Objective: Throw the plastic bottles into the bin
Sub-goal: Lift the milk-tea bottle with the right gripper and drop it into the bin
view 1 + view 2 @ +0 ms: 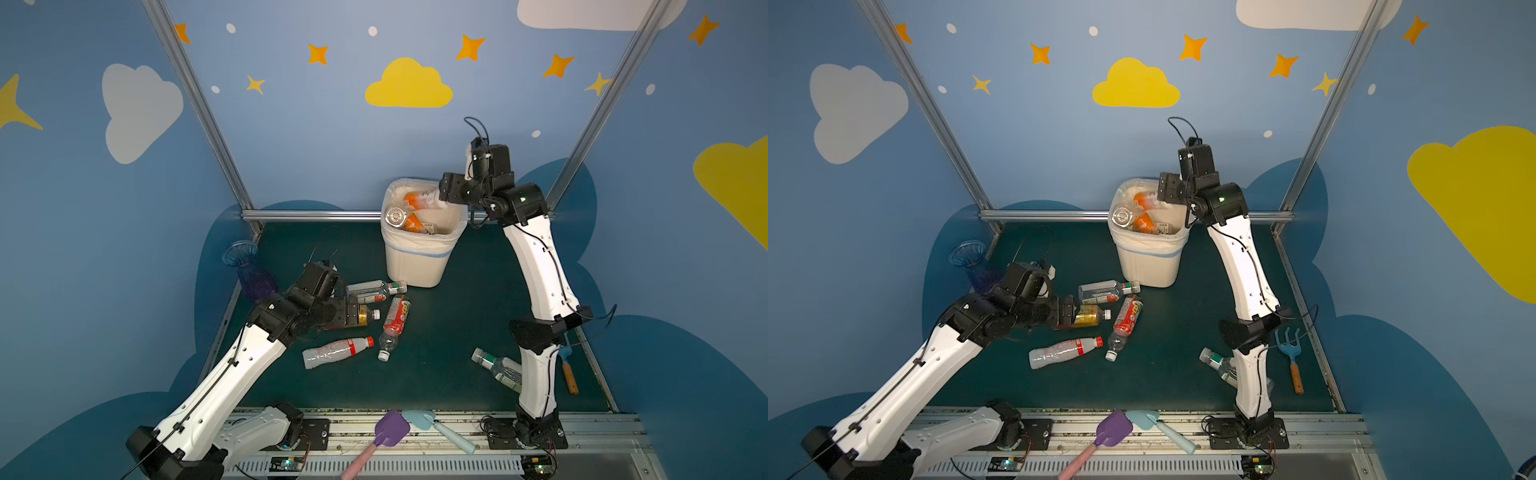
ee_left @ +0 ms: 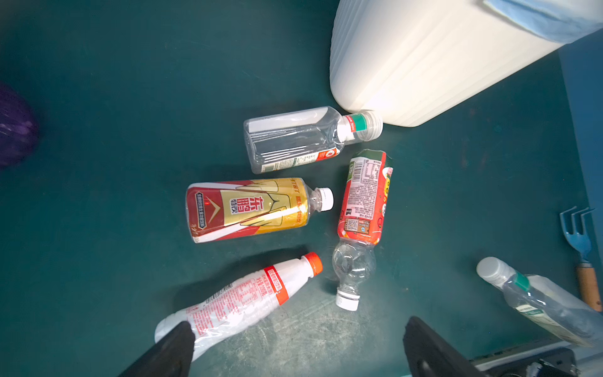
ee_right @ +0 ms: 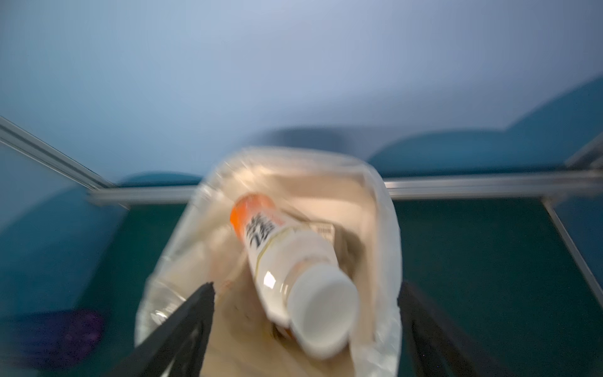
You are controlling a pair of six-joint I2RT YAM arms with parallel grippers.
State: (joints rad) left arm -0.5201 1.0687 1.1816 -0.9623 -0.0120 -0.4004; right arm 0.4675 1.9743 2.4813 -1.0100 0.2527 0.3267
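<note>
Right end effector (image 3: 306,289): jaws spread wide, gripping nothing, poised over the tall off-white ribbed plastic bin (image 1: 415,266) so a drop lands inside
Orange-and-white labelled plastic bottle (image 3: 287,258): loose between the jaws, tilted base-first into the bin mouth; blurred
Left end effector (image 2: 298,324): fully open, empty, above the gold-and-red labelled plastic bottle (image 2: 251,209), probably the next pick
Dark green worktop (image 1: 457,332): five bottles lying on their sides, four clustered near the bin's foot, within the left arm's reach
</note>
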